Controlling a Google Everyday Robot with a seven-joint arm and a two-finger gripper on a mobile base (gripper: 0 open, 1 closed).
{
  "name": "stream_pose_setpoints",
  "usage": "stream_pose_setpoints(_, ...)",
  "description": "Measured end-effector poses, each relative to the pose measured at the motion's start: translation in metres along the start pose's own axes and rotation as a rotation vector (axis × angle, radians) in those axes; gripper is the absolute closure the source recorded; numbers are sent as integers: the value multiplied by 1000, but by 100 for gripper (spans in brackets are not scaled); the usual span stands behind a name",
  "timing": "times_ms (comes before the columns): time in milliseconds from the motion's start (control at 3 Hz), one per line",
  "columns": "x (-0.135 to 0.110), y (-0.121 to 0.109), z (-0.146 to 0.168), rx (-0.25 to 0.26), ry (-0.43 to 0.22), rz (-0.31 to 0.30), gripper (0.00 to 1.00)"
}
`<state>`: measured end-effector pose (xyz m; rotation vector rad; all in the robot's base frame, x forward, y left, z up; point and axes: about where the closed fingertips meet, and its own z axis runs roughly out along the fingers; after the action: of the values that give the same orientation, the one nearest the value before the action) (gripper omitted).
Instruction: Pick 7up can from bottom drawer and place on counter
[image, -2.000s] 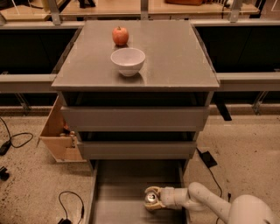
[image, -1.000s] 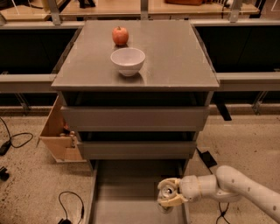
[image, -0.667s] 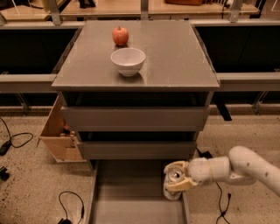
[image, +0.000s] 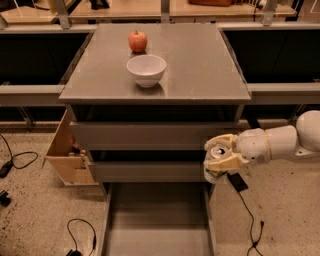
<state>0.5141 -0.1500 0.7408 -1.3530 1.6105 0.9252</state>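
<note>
My gripper (image: 221, 152) is shut on the 7up can (image: 215, 169), a silvery-white can with green marks and a shiny top. It holds the can in the air beside the right front corner of the cabinet, level with the middle drawer. The bottom drawer (image: 156, 220) is pulled open below and its tray looks bare. The counter (image: 200, 60) is above and to the left of the can. My white arm (image: 280, 142) comes in from the right.
A white bowl (image: 146, 70) and a red apple (image: 137, 41) stand on the counter's left half. A wooden box (image: 67, 150) leans at the cabinet's left side. Black cables (image: 250, 210) lie on the speckled floor. Pale wooden tables (image: 165, 7) stand behind.
My gripper has lifted the can out of the bottom drawer and moved it up and to the right, from the drawer floor to middle-drawer height.
</note>
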Motion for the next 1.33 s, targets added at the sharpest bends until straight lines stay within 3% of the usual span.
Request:
stream_pose_setpoints(333,-6,-3,-4,3,2,-5,100)
stream_pose_setpoints(667,-42,-17,-26,23,13,-34,100)
stream_pose_setpoints(1000,-94,-47,-64,79,-3,3,100)
stream_pose_setpoints(1333,-136,-94,-97,173,-13,89,100)
